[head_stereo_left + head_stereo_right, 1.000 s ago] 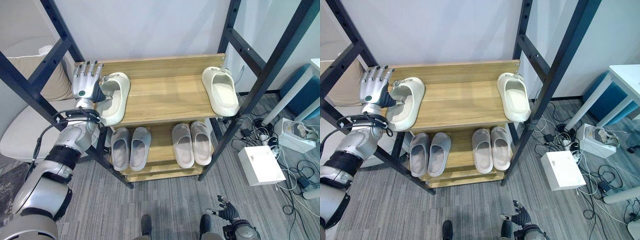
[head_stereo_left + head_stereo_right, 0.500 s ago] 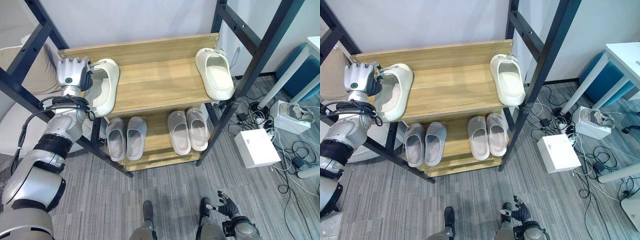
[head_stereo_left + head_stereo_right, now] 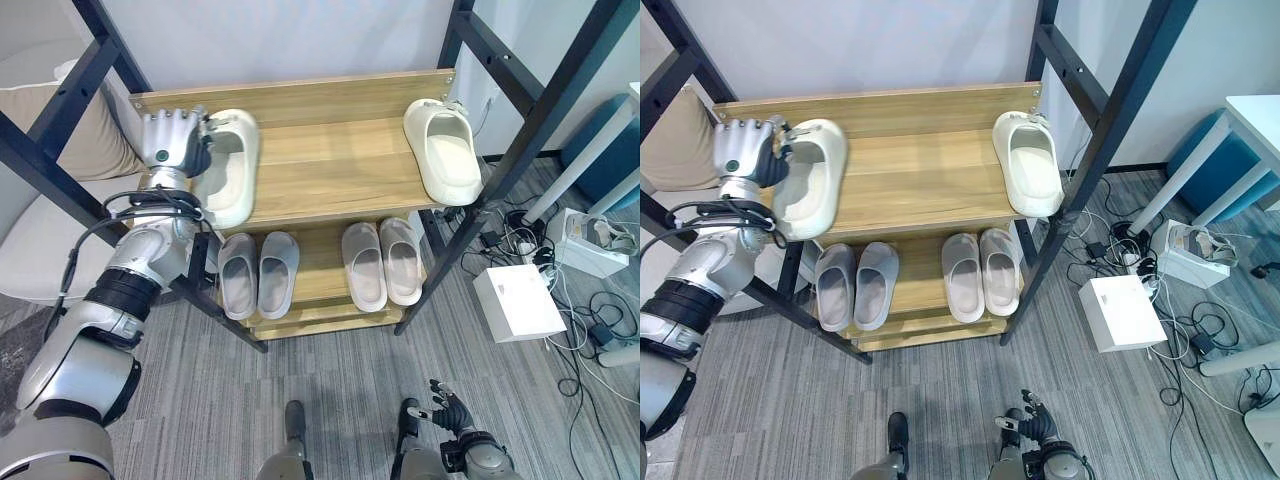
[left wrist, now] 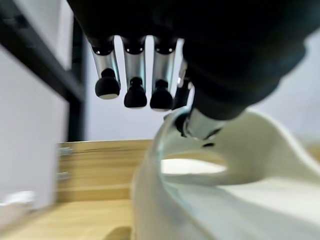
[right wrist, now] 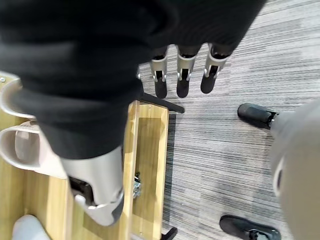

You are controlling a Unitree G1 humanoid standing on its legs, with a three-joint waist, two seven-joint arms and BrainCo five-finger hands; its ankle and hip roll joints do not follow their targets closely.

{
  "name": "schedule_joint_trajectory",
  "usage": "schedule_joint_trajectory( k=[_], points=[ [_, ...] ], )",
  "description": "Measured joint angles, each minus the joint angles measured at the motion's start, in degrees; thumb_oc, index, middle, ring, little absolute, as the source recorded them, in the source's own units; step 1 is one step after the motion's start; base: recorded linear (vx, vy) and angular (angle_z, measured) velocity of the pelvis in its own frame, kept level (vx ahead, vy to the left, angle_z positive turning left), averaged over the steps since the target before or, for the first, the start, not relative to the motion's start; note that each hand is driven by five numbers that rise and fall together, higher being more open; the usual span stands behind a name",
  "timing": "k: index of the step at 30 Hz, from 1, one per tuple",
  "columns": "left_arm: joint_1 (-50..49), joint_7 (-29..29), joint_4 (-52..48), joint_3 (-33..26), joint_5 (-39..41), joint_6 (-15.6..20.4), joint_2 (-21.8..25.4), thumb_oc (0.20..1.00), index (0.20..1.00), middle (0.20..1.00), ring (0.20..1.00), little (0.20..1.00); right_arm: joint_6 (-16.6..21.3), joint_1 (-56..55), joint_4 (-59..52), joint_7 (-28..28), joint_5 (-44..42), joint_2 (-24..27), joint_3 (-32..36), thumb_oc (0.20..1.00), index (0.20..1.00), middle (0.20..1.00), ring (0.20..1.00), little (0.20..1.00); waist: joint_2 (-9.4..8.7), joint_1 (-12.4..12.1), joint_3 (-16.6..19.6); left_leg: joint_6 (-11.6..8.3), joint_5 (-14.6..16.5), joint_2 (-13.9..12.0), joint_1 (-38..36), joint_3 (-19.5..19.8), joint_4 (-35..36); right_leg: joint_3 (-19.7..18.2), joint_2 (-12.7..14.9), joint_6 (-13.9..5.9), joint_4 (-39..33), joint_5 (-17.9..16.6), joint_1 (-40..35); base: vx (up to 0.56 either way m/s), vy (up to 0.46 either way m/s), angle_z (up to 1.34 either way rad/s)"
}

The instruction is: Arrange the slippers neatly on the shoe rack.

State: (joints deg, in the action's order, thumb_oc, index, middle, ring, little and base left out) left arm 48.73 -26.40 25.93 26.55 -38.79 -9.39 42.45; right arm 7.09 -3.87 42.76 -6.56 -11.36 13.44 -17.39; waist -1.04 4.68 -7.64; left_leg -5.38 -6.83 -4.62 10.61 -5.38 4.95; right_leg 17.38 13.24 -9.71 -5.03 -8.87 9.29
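Left robot hand [image 3: 172, 148]: raised at the left end of the shoe rack's top shelf [image 3: 330, 170]; fingers curled over the outer rim of the left cream slipper [image 3: 228, 165], thumb inside its opening in the left wrist view, so the hand is clamped on that slipper.

Left cream slipper: on the top shelf, directly under and just to the inner side of the left robot hand; its long axis runs front to back, tilted slightly, with its near end overhanging the shelf's front edge.

Right cream slipper [image 3: 442, 150]: at the far end of the same shelf, well apart from the left robot hand; long axis also front to back, close to the black upright [image 3: 520, 130].

Right robot hand [image 3: 446, 412]: low, above the floor [image 3: 340, 400]; fingers straight and apart, holding nothing.

Grey slippers [image 3: 258, 273]: two pairs on the lower shelf, below the left robot hand's level, side by side.

Governing relation: the mate lies across the shelf from the held slipper; the left robot hand is far nearer, so pairing likely means carrying its slipper along the shelf.
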Motion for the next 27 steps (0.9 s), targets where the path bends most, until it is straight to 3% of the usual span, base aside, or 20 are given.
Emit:
schedule_joint_trajectory(
  k=[4, 11, 17, 21, 22, 23, 24, 27],
  points=[
    [0.5, 0.2, -2.7, 2.7, -0.1, 2.5, -3.9, 0.2, 0.2, 0.2, 0.2, 0.2, 0.0, 1.9, 0.0, 0.5, 0.0, -0.3, -0.2, 1.0, 1.0, 1.0, 1.0, 1.0, 0.13, 2.0, 0.0, 0.21, -0.3, 0.0, -2.1, -1.3, 0.0, -0.2, 0.0, -0.05, 0.0, -1.6, -1.5, 0.01, -0.021, -0.16],
    [5.8, 0.5, -1.4, 7.0, -0.1, 2.8, -9.1, 0.2, 0.2, 0.2, 0.2, 0.2, 0.0, 3.2, -0.1, 0.1, -0.1, 0.0, -0.1, 1.0, 1.0, 1.0, 1.0, 1.0, 1.23, 5.1, 0.0, 0.48, -0.5, -0.5, -3.9, -2.2, -0.4, -1.0, -0.7, 1.0, 0.3, -1.9, -2.2, 0.02, -0.015, -0.13],
    [8.8, -0.1, 5.5, 9.1, 0.6, 2.3, -10.3, 0.2, 0.2, 0.2, 0.2, 0.2, -0.1, 3.2, 0.1, -0.4, -1.1, 0.4, 0.1, 1.0, 1.0, 1.0, 1.0, 1.0, 2.53, 5.6, 0.1, -0.32, 1.2, -0.6, -4.6, -3.6, -0.3, -2.1, -0.8, 0.45, 0.0, -1.2, -1.7, 0.03, -0.022, -0.13],
    [9.9, -0.3, 7.7, 9.4, 2.4, 1.1, -10.1, 0.213, 0.213, 0.213, 0.213, 0.213, -0.1, 2.2, 0.1, -0.9, -1.1, 1.0, 0.1, 1.0, 1.0, 1.0, 1.0, 1.0, 3.08, 5.7, 0.6, 0.07, 1.7, -1.2, -4.5, -5.9, 0.1, -3.3, -0.8, 1.09, 0.0, -0.8, -0.1, 0.03, -0.026, -0.26],
    [9.9, -0.2, 7.9, 9.4, 2.4, 1.0, -10.1, 0.925, 0.925, 0.925, 0.925, 0.925, -0.1, 1.6, 0.1, -0.9, -1.1, 1.2, 0.1, 1.0, 1.0, 1.0, 1.0, 1.0, 3.21, 5.7, 0.7, 0.07, 1.7, -1.3, -4.5, -6.0, 0.1, -3.3, -0.9, 1.06, 0.0, -0.9, 0.0, 0.02, -0.016, -0.07],
    [9.9, -0.1, 7.9, 9.4, 2.4, 1.0, -10.1, 0.925, 0.925, 0.925, 0.925, 0.925, -0.1, 1.3, 0.1, -1.0, -1.1, 1.3, 0.1, 1.0, 1.0, 1.0, 1.0, 1.0, 3.25, 5.6, 0.8, 0.07, 1.7, -1.3, -4.5, -6.0, 0.1, -3.3, -0.9, 1.08, 0.0, -0.9, 0.0, 0.03, -0.023, -0.02],
    [9.9, 0.1, 8.0, 9.4, 2.4, 1.1, -10.1, 1.0, 1.0, 1.0, 1.0, 1.0, -0.2, 1.1, 0.1, -0.9, -1.1, 1.4, 0.1, 1.0, 1.0, 1.0, 1.0, 1.0, 3.24, 5.6, 1.0, 0.07, 1.7, -1.3, -4.5, -6.0, 0.1, -3.3, -0.9, 1.14, 0.0, -1.0, 0.0, 0.0, 0.0, 0.0],
    [9.9, 1.3, 8.3, 9.6, 2.4, 1.4, -10.4, 1.0, 1.0, 1.0, 1.0, 1.0, -0.2, 1.0, 0.1, -0.9, -1.1, 1.5, 0.1, 1.0, 1.0, 1.0, 1.0, 1.0, 3.0, 5.7, 1.7, 0.09, 1.6, -1.2, -4.5, -6.1, 0.0, -3.4, -0.9, 1.42, 0.0, -1.5, -0.2, 0.01, -0.012, -0.02]
  ],
)
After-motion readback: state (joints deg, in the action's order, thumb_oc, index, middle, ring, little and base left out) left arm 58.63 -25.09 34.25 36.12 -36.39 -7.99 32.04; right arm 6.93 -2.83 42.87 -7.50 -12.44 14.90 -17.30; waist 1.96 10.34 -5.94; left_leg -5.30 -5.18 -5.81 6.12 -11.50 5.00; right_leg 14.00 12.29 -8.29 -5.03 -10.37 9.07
